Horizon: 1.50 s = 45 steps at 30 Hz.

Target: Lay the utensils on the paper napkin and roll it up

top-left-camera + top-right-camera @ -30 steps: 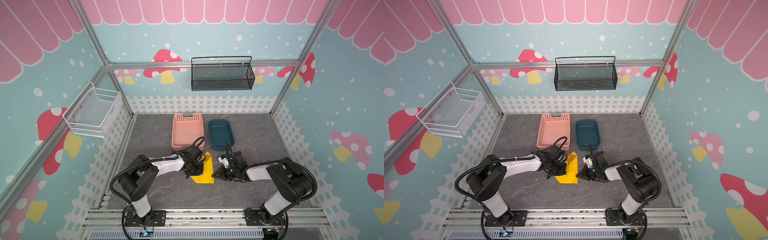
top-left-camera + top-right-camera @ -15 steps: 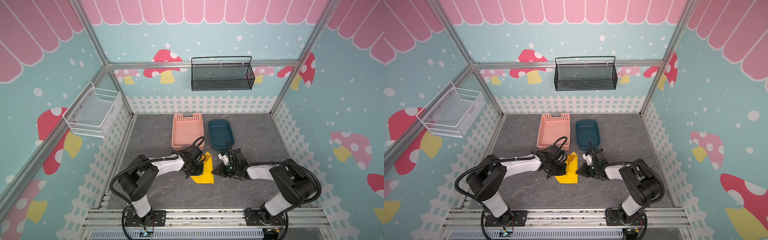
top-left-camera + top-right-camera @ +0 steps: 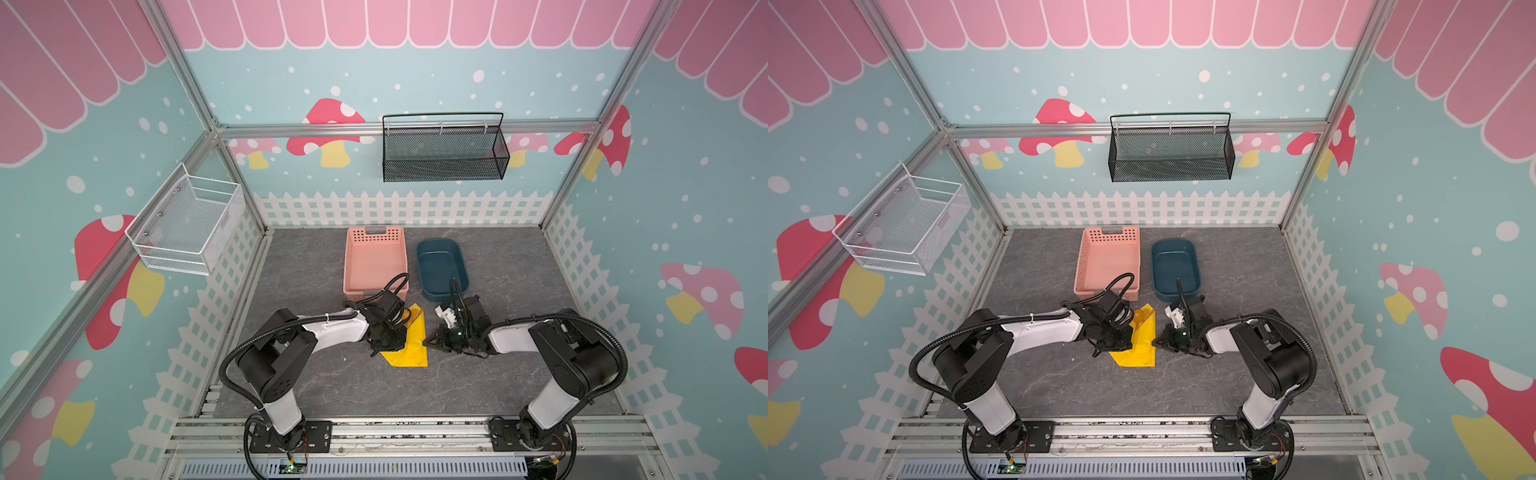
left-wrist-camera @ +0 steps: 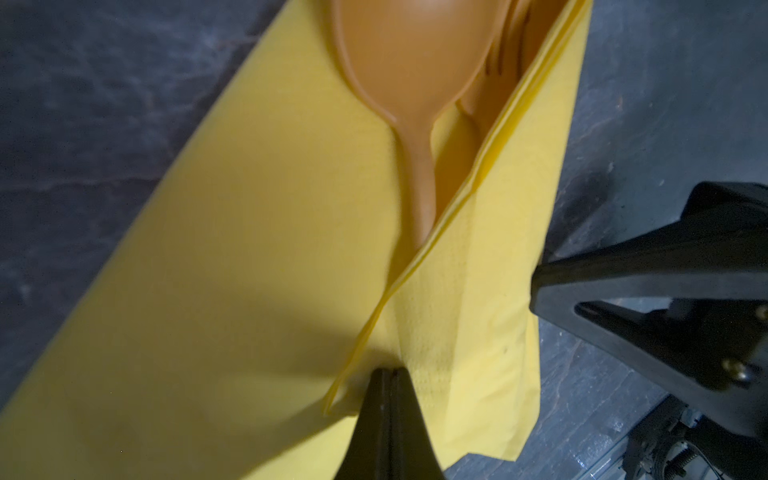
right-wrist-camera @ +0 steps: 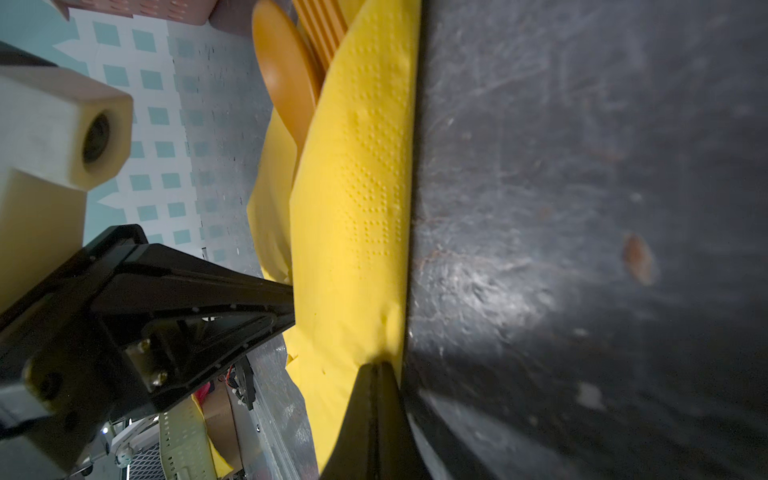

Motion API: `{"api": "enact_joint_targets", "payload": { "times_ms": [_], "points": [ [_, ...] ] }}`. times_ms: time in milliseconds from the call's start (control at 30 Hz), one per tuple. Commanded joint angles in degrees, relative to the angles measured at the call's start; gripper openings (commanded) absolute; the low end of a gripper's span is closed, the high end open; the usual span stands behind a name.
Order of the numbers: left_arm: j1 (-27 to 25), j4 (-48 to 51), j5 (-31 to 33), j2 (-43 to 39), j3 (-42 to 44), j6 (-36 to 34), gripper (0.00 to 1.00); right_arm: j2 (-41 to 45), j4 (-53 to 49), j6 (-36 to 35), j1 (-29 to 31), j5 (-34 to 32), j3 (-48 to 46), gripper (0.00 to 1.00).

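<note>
Both arms reach low across the grey bench (image 3: 332, 386) from their bases at the near rail. Their elbows are bent and the white forearms are levelled inward, so the two wrists meet at the paper napkin (image 3: 409, 353). It lies part-folded near the middle of the bench, just in front of the pink basket (image 3: 374, 257) and near the blue tub (image 3: 440, 266). The left gripper (image 4: 388, 372), fingers pressed together with no gap, plants its tip on the napkin beside the edge of the flap folded over the handles. The right gripper (image 5: 378, 365), fingers likewise closed, comes in from the opposite side. Its tip sits at the napkin's outer fold, where the paper puckers; whether any paper is nipped between the fingers cannot be told. The spoon (image 4: 415, 62) and the fork (image 5: 322, 33) lie inside the fold, bowl and tines poking out at the end toward the basket, handles hidden under paper.
</note>
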<state>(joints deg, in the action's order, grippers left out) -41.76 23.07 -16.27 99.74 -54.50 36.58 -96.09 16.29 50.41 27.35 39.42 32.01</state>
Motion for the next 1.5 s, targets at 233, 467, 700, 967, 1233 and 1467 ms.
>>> {"api": "enact_joint_targets", "payload": {
  "times_ms": [233, 467, 700, 967, 1233, 1467],
  "points": [
    [-0.42, 3.84, 1.16, -0.47, 2.36, -1.51, 0.00, 3.37, -1.67, -0.48, -0.17, -1.45, 2.85, 0.00],
    [-0.78, 3.91, 1.33, -1.27, 3.08, -1.28, 0.00, -0.55, -1.70, -1.08, -0.37, -2.39, 3.40, 0.00],
    [-1.30, 3.85, 1.24, -1.31, 3.30, -1.25, 0.00, -2.12, -3.16, -2.16, -0.55, -2.97, 3.21, 0.00],
    [-1.66, 3.85, 1.33, -1.74, 3.78, -1.07, 0.00, 2.59, -3.53, -2.25, -0.89, -2.81, 4.83, 0.00],
    [-1.92, 3.90, 1.45, -2.09, 4.13, -0.98, 0.00, -1.52, -2.98, -3.13, -1.16, -1.41, 6.48, 0.00],
    [-2.01, 3.89, 1.51, -2.16, 4.43, -0.81, 0.00, -5.64, -1.95, -3.07, -1.25, -2.05, 5.60, 0.00]
  ]
}}
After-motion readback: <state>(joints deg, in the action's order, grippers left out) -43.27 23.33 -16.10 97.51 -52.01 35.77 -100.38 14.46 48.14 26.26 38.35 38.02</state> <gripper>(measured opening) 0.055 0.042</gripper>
